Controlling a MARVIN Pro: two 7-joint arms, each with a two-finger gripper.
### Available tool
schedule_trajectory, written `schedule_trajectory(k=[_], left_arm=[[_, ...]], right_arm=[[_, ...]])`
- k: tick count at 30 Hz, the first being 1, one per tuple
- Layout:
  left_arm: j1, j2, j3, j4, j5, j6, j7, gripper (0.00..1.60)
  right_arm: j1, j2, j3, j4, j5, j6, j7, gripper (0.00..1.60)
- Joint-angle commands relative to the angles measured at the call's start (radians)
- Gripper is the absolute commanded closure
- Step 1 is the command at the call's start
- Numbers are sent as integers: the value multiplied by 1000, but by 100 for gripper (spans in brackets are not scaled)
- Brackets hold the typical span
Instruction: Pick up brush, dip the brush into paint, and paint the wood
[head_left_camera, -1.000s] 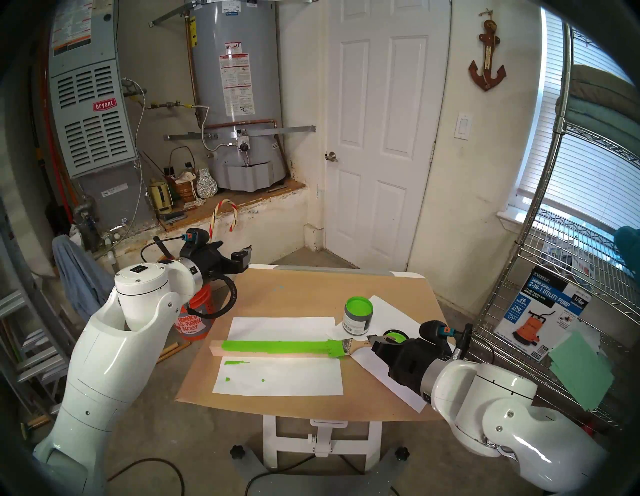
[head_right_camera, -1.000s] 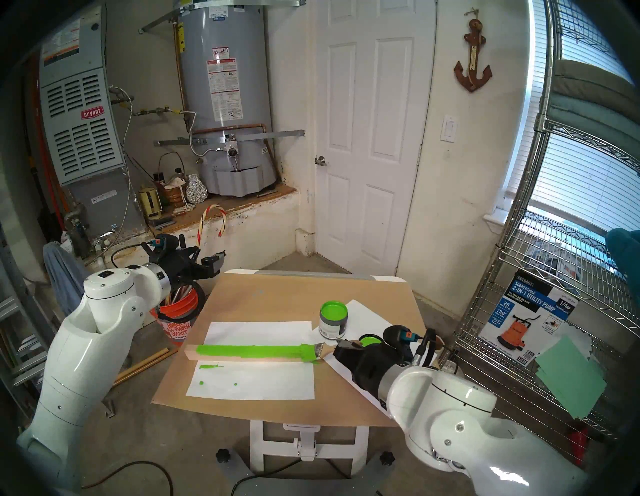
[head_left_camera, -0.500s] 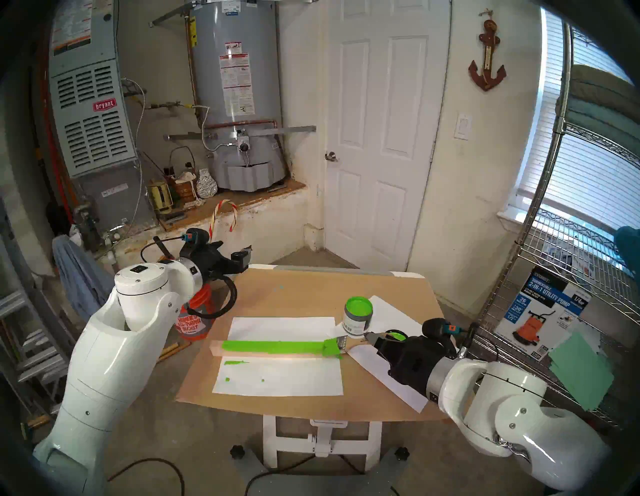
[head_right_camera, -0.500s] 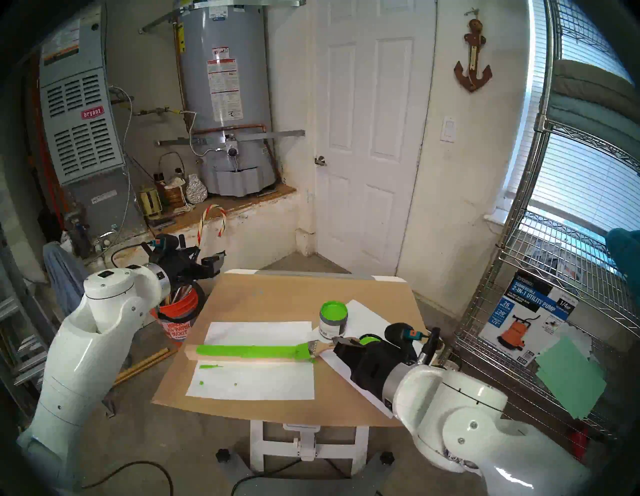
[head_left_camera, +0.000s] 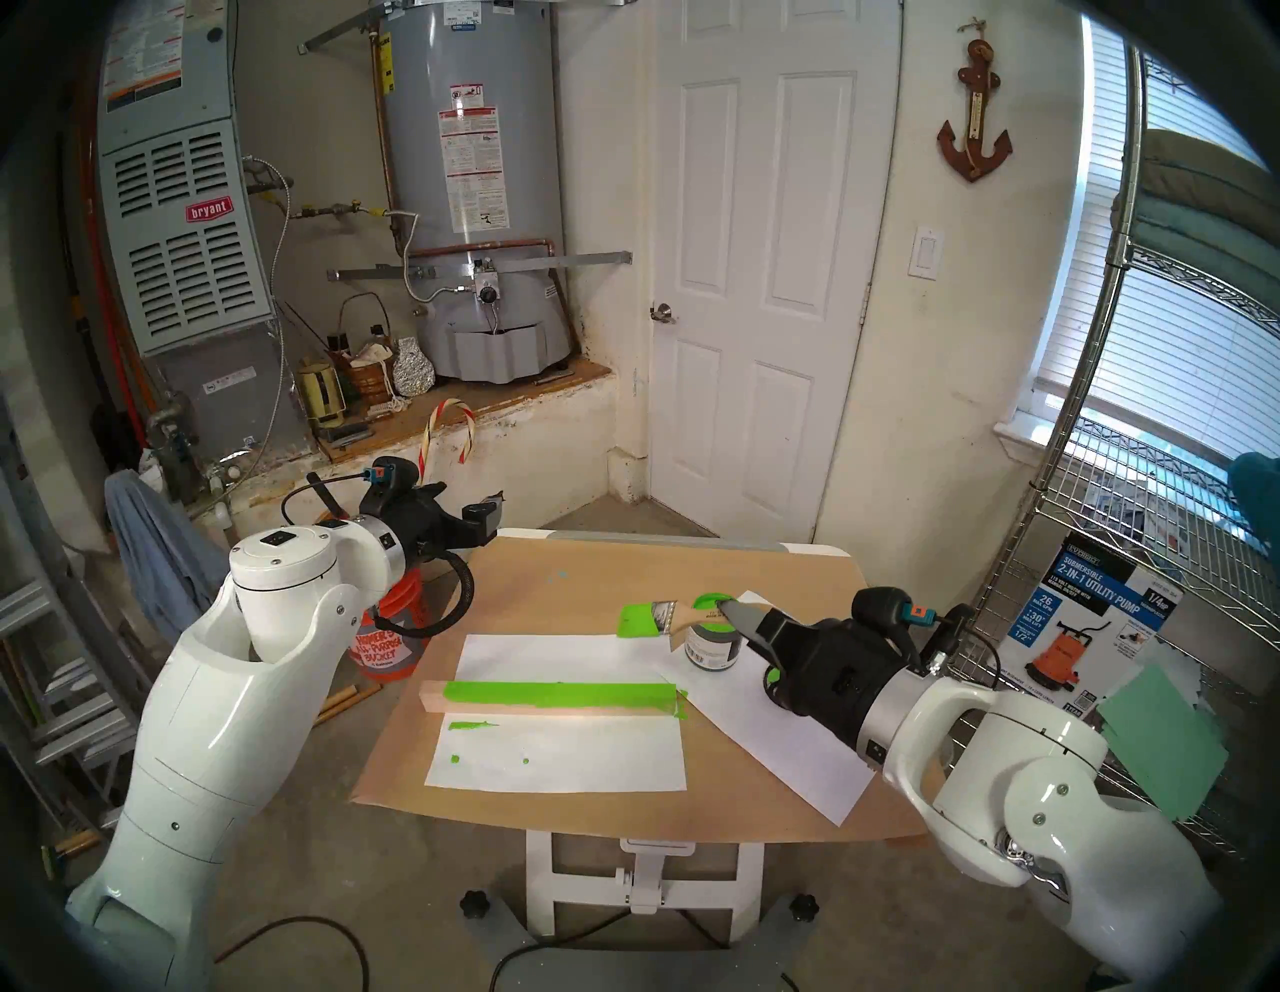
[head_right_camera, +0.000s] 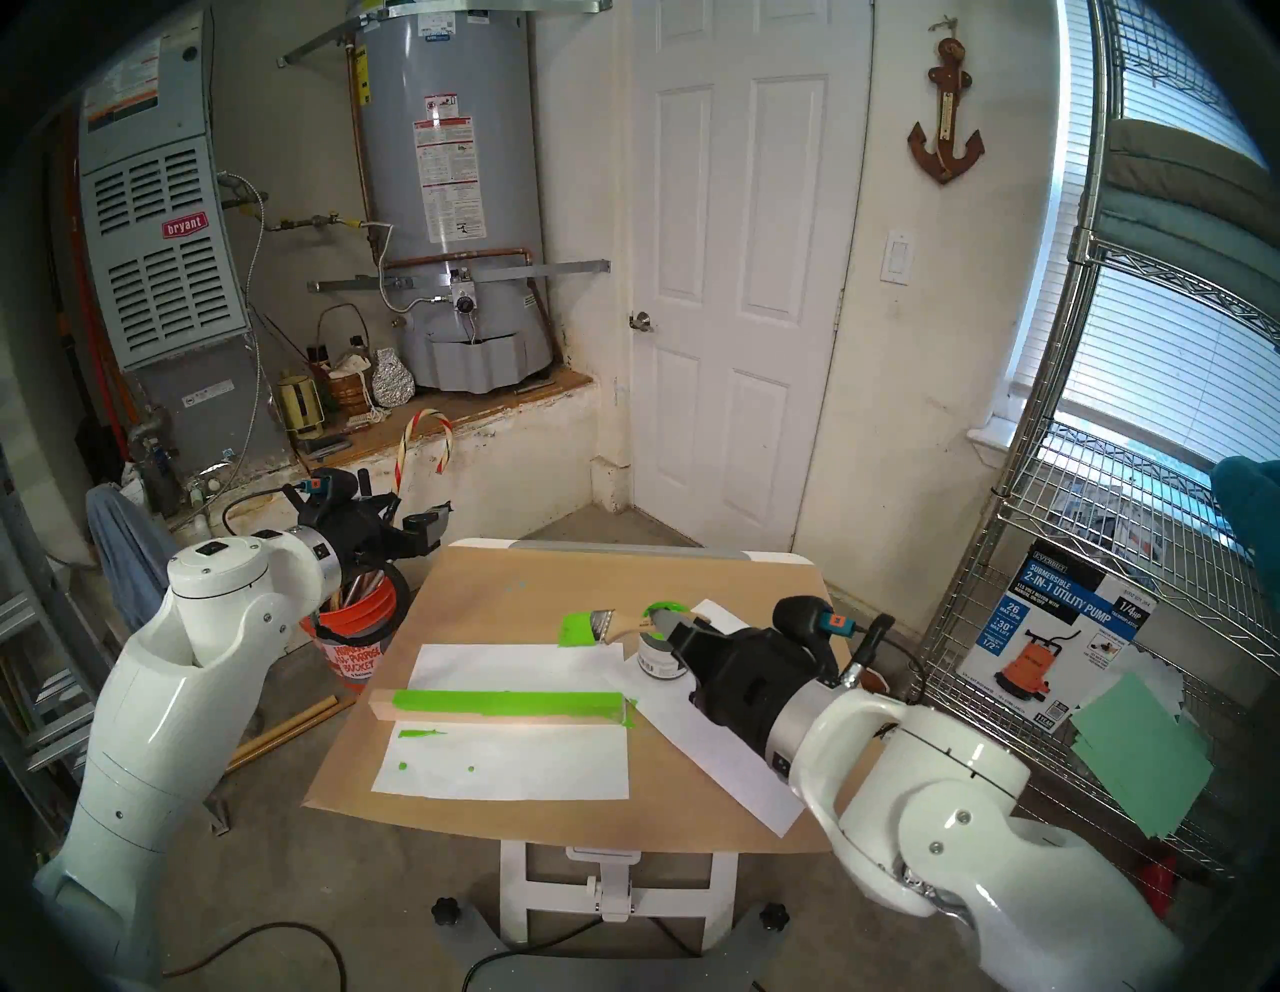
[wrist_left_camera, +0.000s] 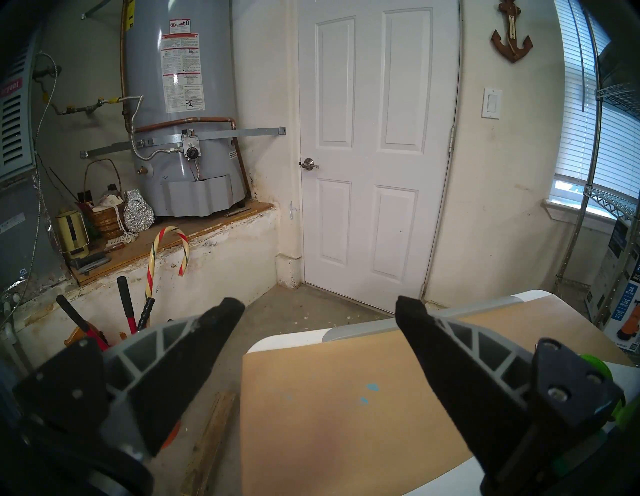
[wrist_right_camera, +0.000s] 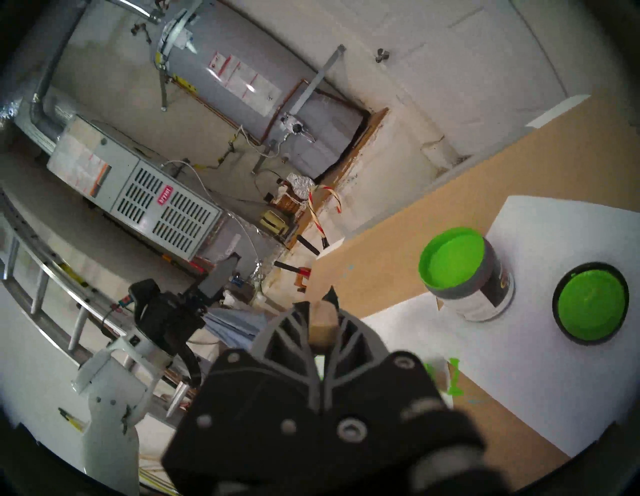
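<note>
One paint can — open, lime-green inside, lid beside.

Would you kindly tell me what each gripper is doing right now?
Left gripper: open, empty.
Right gripper: closed on the brush.

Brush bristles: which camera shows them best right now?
Head stereo left: the brush hangs side-on in the right gripper, green bristles clear above the table. Head stereo right shows nearly the same. Right wrist shows only the handle end; left wrist shows no brush.
</note>
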Motion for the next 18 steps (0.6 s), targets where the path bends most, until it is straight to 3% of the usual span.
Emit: schedule_trajectory(k=[1,8,18], left_arm=[[-11,2,-8,-14,-1,-3,0,0],[-11,2,-7,-14,0,-3,-1,0],[-11,2,-8,-14,-1,-3,0,0]], right_arm=[[-70,10,124,-23,19,-66,1,160],[-175,21,266,-23,42,-111,-18,160],[-300,-6,396,-23,68,-112,-125,160]])
